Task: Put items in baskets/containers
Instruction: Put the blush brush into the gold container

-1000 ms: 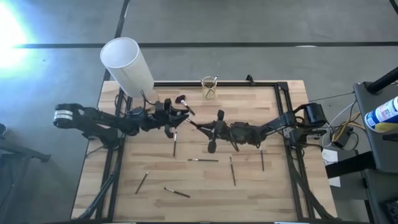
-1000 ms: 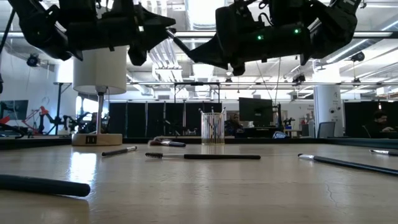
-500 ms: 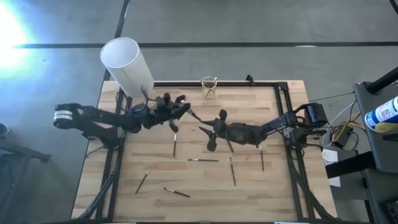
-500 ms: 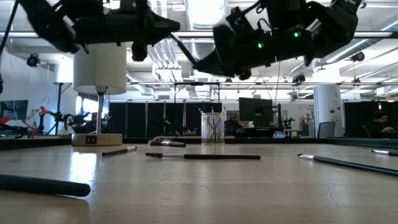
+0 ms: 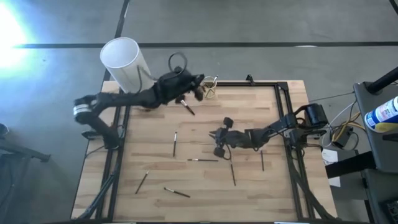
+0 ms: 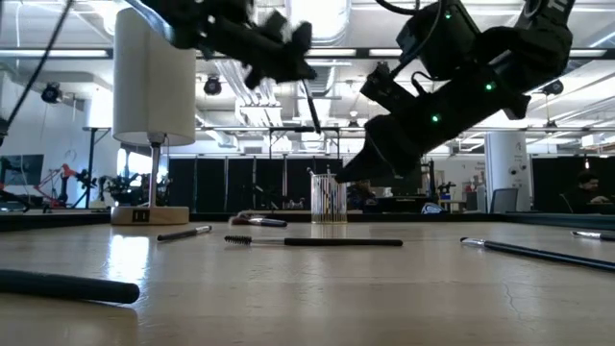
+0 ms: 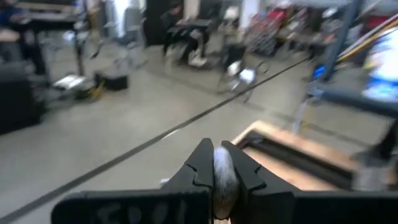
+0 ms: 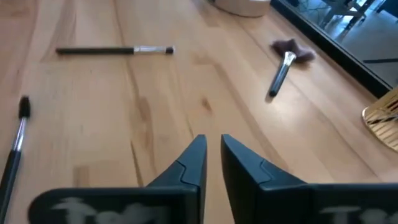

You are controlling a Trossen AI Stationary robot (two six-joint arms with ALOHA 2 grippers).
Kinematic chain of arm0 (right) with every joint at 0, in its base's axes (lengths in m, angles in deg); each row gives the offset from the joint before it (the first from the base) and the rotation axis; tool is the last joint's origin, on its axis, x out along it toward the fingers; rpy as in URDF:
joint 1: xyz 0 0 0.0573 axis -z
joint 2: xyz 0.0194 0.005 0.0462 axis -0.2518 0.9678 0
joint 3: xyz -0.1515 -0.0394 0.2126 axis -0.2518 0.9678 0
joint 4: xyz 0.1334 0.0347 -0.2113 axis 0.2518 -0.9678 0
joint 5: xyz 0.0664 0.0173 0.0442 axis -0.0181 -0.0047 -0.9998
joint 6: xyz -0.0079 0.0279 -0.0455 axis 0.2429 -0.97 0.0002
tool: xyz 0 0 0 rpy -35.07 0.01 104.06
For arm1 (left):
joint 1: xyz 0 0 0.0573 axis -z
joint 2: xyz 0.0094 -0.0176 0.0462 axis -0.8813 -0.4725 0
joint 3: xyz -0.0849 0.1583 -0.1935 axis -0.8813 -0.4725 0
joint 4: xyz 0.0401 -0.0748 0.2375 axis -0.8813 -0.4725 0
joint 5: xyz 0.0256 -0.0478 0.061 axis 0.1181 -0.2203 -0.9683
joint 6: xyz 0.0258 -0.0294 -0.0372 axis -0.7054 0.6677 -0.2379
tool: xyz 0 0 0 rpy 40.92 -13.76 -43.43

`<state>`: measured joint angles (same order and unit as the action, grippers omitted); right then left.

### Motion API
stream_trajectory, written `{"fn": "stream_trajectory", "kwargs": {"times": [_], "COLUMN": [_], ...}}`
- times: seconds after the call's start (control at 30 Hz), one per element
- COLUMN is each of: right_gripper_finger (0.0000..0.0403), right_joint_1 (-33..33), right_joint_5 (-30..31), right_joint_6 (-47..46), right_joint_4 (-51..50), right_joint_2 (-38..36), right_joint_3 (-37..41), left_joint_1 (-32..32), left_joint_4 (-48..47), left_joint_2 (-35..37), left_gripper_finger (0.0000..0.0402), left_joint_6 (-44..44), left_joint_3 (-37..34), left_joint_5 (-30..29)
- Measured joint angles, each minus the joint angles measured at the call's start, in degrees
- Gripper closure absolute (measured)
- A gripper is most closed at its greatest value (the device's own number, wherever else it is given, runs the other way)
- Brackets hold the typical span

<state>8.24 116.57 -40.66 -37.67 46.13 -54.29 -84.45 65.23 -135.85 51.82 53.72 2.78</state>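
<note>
From above, the left gripper (image 5: 198, 87) is at the far edge of the table (image 5: 149, 158), just beside the glass cup (image 5: 209, 88), which already holds some brushes. The right gripper (image 5: 219, 138) waits near the table's middle. Loose brushes lie on the wood: a bushy-headed brush (image 5: 186, 104) near the cup, others nearer the front.

The low view shows a thin dark brush (image 6: 311, 106) hanging tilted from the left gripper (image 6: 288, 53) – its lower end is above the cup (image 6: 328, 198), not yet inside.

In the left wrist view the fingers (image 7: 200, 165) are closed narrow on a pale grey brush end (image 7: 222, 177).

In the right wrist view the right fingers (image 8: 194, 163) stand a little apart with nothing between them, above bare wood.

To do this step well, I think the left arm should bring the brush more upright, centre its lower end over the cup's mouth, lower it and only then release – otherwise it may hit the rim or tip the cup.
</note>
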Motion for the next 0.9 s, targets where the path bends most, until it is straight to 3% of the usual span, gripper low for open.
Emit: {"fn": "stream_trajectory", "kwargs": {"times": [0.4,0.73,0.9], "right_gripper_finger": [0.0394,0.0394,0.0394], "right_joint_1": [-2.1,-2.8,-2.9], "right_joint_5": [0.1,0.0,0.0], "right_joint_6": [1.7,2.8,2.8], "right_joint_4": [0.9,1.3,1.4], "right_joint_2": [0.0,0.0,0.0], "right_joint_3": [0.7,0.9,0.9], "left_joint_1": [-8.7,-11.2,-11.9], "left_joint_4": [-4.4,-5.0,-6.1], "left_joint_2": [-18.1,-24.7,-26.3], "left_gripper_finger": [0.0389,0.0387,0.036], "left_joint_6": [0.4,2.0,3.8], "left_joint_3": [15.8,17.3,17.2], "left_joint_5": [5.6,7.4,9.6]}}
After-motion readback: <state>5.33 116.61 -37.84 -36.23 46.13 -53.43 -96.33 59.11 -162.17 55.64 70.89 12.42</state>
